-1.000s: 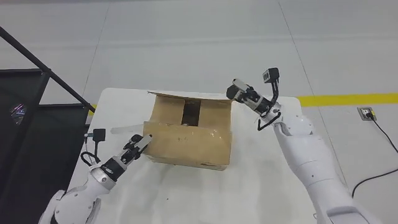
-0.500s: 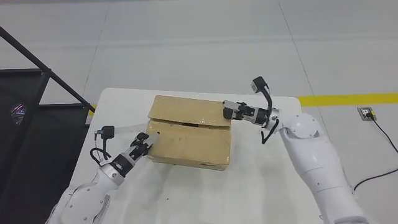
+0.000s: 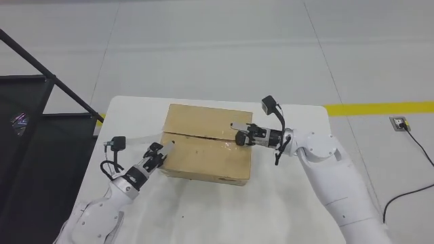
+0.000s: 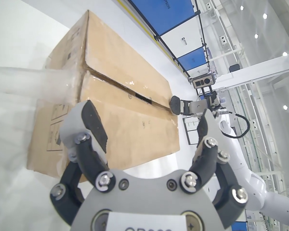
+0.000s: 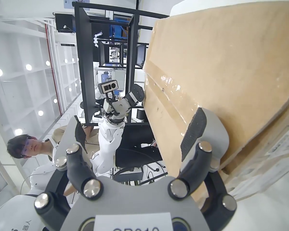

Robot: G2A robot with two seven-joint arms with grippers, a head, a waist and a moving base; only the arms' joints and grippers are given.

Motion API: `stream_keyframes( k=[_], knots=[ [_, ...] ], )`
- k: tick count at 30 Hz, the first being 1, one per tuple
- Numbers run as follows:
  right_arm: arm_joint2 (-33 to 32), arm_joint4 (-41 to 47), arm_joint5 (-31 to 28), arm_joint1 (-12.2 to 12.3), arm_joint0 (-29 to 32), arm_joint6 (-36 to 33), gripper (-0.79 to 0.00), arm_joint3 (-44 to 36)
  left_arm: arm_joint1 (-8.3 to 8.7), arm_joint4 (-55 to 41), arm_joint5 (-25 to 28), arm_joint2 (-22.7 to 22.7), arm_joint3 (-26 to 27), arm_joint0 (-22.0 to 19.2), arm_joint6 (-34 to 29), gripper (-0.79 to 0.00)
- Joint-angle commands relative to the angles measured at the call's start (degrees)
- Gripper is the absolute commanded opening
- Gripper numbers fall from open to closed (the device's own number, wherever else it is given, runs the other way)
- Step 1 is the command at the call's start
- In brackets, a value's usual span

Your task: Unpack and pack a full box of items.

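The brown cardboard box [image 3: 207,142] stands mid-table with both top flaps folded down and a narrow seam between them. My right gripper [image 3: 238,133] is open over the right end of that seam; in the right wrist view [image 5: 134,135] one pad lies against the box top [image 5: 219,73]. My left gripper [image 3: 158,151] is open at the box's near left corner, close to the side wall, with nothing between its fingers [image 4: 150,126]. The left wrist view shows the box [image 4: 125,92] and its seam. A strip of clear tape [image 4: 26,80] sticks out from the box's left end.
The white table [image 3: 285,203] has free room in front of and to the right of the box. A black frame [image 3: 41,74] stands off the table's left side. The table's left edge runs near my left arm.
The box's raised flaps have come down flat. My right gripper swung from above the box's far right corner down and leftward onto the top. My left gripper edged closer to the box's corner.
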State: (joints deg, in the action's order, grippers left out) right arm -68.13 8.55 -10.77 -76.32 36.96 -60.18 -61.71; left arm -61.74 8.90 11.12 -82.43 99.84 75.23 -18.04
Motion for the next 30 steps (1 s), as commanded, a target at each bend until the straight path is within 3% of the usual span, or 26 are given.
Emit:
stream_keyframes(
  k=[1,12,24,30],
  knots=[
    [0.1,-0.4,0.3,0.1,0.6,0.4,0.0,-0.5,-0.05,-0.4,0.6,-0.7,0.3,0.5,1.5,0.0],
    [0.1,-1.0,0.5,0.5,2.1,1.5,0.0,-1.9,0.41,-9.1,5.5,-13.3,0.6,7.2,5.8,0.0],
    [0.1,-1.0,0.5,0.5,2.1,1.5,0.0,-1.9,0.37,-9.2,4.7,-13.3,0.7,7.2,5.6,0.0],
    [0.1,-1.0,0.5,0.5,2.1,1.5,0.0,-1.9,-0.89,-17.7,-7.2,-8.0,-11.1,0.9,7.8,0.0]
  ],
)
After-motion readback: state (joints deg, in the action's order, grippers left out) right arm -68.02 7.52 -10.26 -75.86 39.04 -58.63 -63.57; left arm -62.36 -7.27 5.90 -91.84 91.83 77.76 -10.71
